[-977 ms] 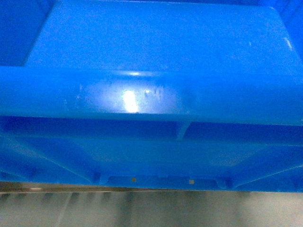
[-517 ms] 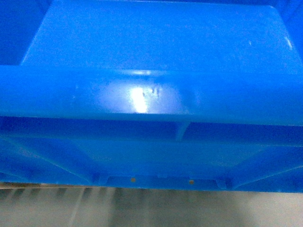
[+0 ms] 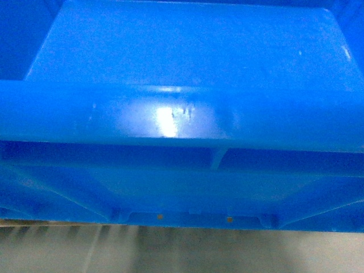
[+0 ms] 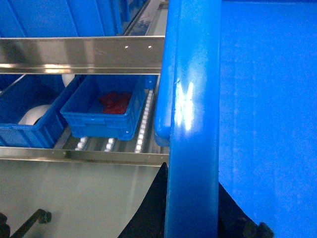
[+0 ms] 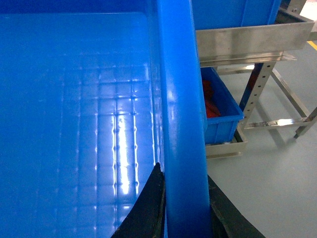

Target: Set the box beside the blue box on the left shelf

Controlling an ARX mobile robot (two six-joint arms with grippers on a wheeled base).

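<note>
The box (image 3: 182, 45), a large bright-blue crate, fills the head view with its near rim (image 3: 182, 114) running across the middle. My left gripper (image 4: 190, 208) is shut on the box's left rim (image 4: 193, 99), one black finger (image 4: 153, 213) outside the wall and one inside. My right gripper (image 5: 184, 198) is shut on the right rim (image 5: 178, 99) the same way. The left shelf's white rollers (image 4: 143, 119) show beyond the box in the left wrist view. On them stands a smaller blue box (image 4: 104, 106) with red things inside, just left of my box.
Another blue box (image 4: 25, 116) with a white object stands further left on the rollers. A steel rail (image 4: 79, 54) crosses above, with a blue crate (image 4: 59, 17) on the upper level. To the right are a blue bin (image 5: 220, 109) and steel rack legs (image 5: 257, 84) on grey floor.
The box has hardly moved in the head view, and a little more grey floor shows beneath it. Both grips look the same.
</note>
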